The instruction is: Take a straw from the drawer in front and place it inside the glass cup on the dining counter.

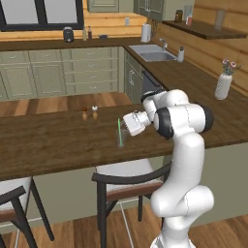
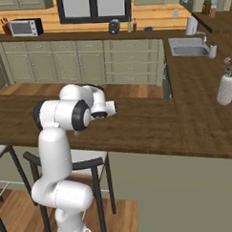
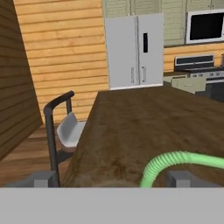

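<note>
Standing upright in the glass cup on the dining counter, the straw sits beside the spread, empty hand.

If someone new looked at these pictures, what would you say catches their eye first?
Probably the big white arm bent over the dining counter, its gripper open beside the light-green straw. The straw stands upright in the barely visible glass cup near the counter's front edge. After that, the white vase with flowers on the counter's right-hand stretch stands out.
</note>
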Controlling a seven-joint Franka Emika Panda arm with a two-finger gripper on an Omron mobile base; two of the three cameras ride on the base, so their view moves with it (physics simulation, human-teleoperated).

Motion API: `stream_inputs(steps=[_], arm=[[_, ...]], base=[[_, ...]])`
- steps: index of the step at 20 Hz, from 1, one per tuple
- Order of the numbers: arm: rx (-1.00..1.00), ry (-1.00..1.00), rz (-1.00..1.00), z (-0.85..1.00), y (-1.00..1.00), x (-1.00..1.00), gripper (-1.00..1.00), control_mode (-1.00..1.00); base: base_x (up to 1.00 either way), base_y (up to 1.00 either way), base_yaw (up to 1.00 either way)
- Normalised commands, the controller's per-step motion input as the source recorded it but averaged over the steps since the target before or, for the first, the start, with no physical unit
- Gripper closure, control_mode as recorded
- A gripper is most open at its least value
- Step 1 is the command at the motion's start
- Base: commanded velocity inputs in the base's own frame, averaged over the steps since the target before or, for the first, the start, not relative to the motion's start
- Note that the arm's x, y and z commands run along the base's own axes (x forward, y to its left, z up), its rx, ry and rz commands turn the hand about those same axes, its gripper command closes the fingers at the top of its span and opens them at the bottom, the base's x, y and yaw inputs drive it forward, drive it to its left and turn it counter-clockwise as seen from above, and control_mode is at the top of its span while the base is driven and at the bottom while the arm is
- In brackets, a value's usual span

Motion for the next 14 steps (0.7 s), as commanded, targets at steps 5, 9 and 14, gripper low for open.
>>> stream_inputs(steps=[5, 9, 14], arm=[[-0.06, 0.0, 0.0, -0.04, 0.0, -0.1, -1.0, -1.0], [-0.01, 0.0, 0.0, 0.0, -0.1, 0.0, -1.0, -1.0], [0.0, 0.0, 0.0, 0.0, -0.3, 0.0, -1.0, -1.0]], base=[[0.0, 0.0, 0.0], [0.0, 0.0, 0.0], [0.0, 0.0, 0.0]])
